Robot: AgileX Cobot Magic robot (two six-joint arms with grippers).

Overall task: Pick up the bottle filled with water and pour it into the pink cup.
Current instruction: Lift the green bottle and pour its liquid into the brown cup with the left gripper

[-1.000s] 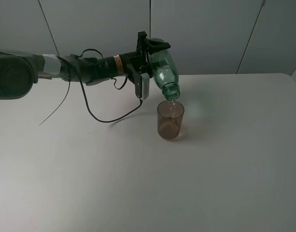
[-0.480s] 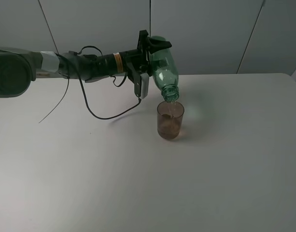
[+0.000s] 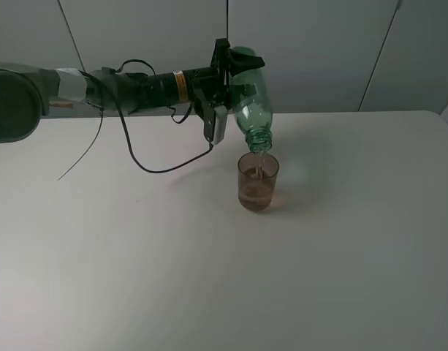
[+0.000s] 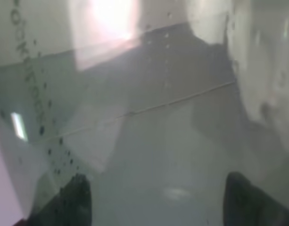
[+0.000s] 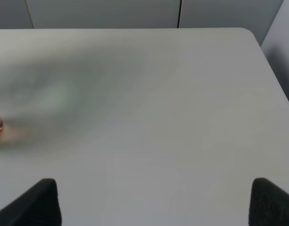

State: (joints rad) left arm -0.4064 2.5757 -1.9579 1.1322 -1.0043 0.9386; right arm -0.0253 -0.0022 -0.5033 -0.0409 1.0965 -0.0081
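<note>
While you are working through the pour itself, your left arm (image 3: 136, 91) is reaching in from the upper left of the high view, with a loose black cable (image 3: 147, 167) hanging below it over the white table (image 3: 136, 278). Just right of that, the left gripper (image 3: 233, 67) is clamping the lower body of the tall transparent green plastic bottle (image 3: 250, 102), jaws closed on it. In the left wrist view the bottle is filling the frame between the two dark fingertips (image 4: 73, 200).

The bottle is sitting above centre, tipped steeply with its capless neck pointing down. Its mouth is hovering just over the rim of the small translucent brownish-pink plastic cup (image 3: 258, 184), which is standing upright near the middle of the table. A thin stream (image 3: 260, 162) appears to be falling into the cup, which is looking partly filled.

You should be holding the mouth centred over the cup and adding tilt slowly, so the stream is landing inside the rim and not running down the neck. Avoid lowering the neck, since a light tumbler is likely to tip at a touch.

Farther right, the right gripper (image 5: 153, 207) is showing only in its own wrist view. Its jaws are spread with nothing between them, well apart from the cup.
</note>
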